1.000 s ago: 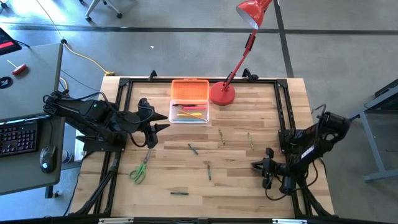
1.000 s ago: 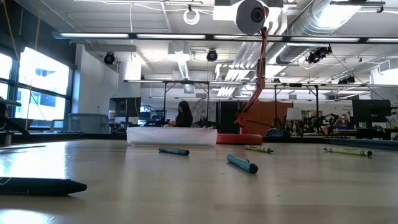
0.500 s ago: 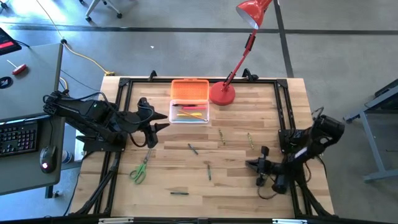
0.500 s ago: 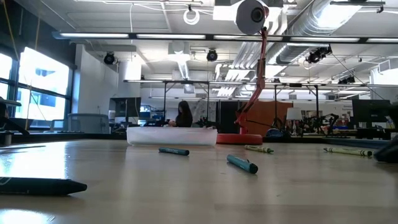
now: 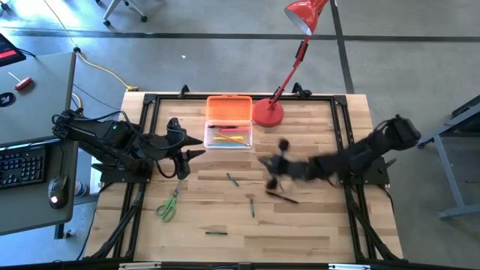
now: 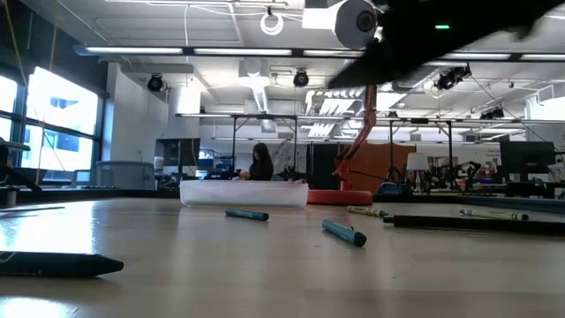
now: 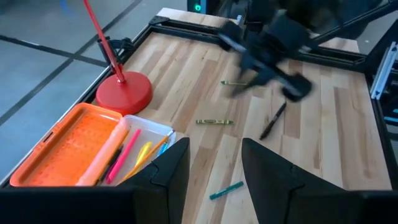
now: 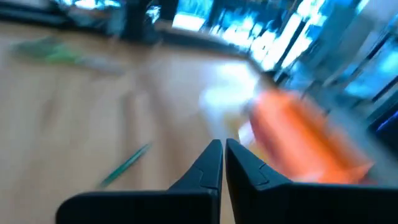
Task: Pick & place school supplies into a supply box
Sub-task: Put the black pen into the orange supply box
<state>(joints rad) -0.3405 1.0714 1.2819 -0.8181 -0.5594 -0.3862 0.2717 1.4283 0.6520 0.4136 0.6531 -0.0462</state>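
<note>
The supply box (image 5: 229,122) stands open at the table's far side, its orange lid (image 7: 68,146) laid back and pens lying in its clear base (image 7: 140,149). Green-handled scissors (image 5: 169,202) and loose crayons (image 5: 233,179) (image 5: 252,205) (image 5: 216,232) lie flat on the wood. My right gripper (image 5: 279,166), blurred, hangs over the table's middle with its fingertips together (image 8: 224,158). A thin dark streak (image 5: 281,196) lies on the wood near it; pen or shadow, I cannot tell. My left gripper (image 5: 184,154) waits open left of the box.
The red desk lamp's round base (image 5: 268,112) stands right of the box, and its stem leans out over the far edge. More crayons (image 7: 214,121) (image 7: 226,190) lie between the box and the right arm. A black frame rims the table.
My right arm has swung fast from the near right corner toward the table's middle, leftward and a little toward the far edge, and shows blurred. A thin dark streak now lies on the wood near its gripper. The left arm, box and scissors have kept still.
</note>
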